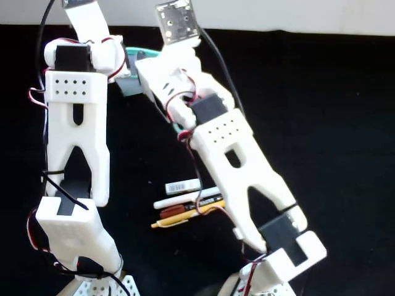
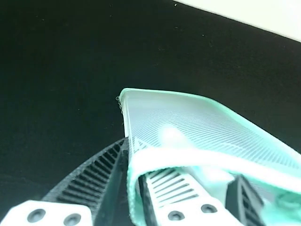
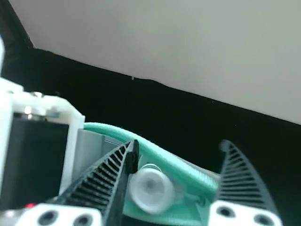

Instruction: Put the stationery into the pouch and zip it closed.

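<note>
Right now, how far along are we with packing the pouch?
Done: the pouch is gripped by the left gripper. In hand: the right gripper sits open around the pouch's green rim, apparently working at its opening; whether the zip is open is unclear. Left: the pens lie on the table between the arms, so all the loading and the zipping are yet to do.

Mint-green, finely striped pouch (image 2: 188, 122)
</note>
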{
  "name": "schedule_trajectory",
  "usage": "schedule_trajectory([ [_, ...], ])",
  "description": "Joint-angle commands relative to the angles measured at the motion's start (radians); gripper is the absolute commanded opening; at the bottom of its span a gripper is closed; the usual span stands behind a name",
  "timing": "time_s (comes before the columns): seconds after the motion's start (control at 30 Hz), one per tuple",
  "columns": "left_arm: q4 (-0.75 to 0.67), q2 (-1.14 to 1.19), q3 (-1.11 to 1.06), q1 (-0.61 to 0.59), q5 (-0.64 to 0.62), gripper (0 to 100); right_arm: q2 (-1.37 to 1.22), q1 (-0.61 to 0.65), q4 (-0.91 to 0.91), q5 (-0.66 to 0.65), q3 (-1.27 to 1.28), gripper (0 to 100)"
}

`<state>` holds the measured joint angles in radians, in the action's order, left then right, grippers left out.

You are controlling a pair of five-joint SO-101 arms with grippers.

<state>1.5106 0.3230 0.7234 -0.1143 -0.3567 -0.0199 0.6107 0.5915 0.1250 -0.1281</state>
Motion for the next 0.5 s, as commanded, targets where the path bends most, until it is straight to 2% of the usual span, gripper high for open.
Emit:
schedule_trajectory([
  [0.0,-0.008,0.002,0.010,-0.016,0.008,1,0.102,-0.002,0.005,0.003,0.010,36.8],
  [0.23,-0.028,0.002,0.007,-0.018,0.006,1,0.269,-0.068,0.010,0.008,0.015,36.8],
  [0.4,-0.028,0.002,0.007,-0.018,0.008,1,0.384,-0.199,0.194,-0.002,0.019,36.8],
  [0.47,-0.028,0.002,0.007,-0.018,0.008,1,0.426,-0.217,0.323,-0.071,0.021,36.8],
])
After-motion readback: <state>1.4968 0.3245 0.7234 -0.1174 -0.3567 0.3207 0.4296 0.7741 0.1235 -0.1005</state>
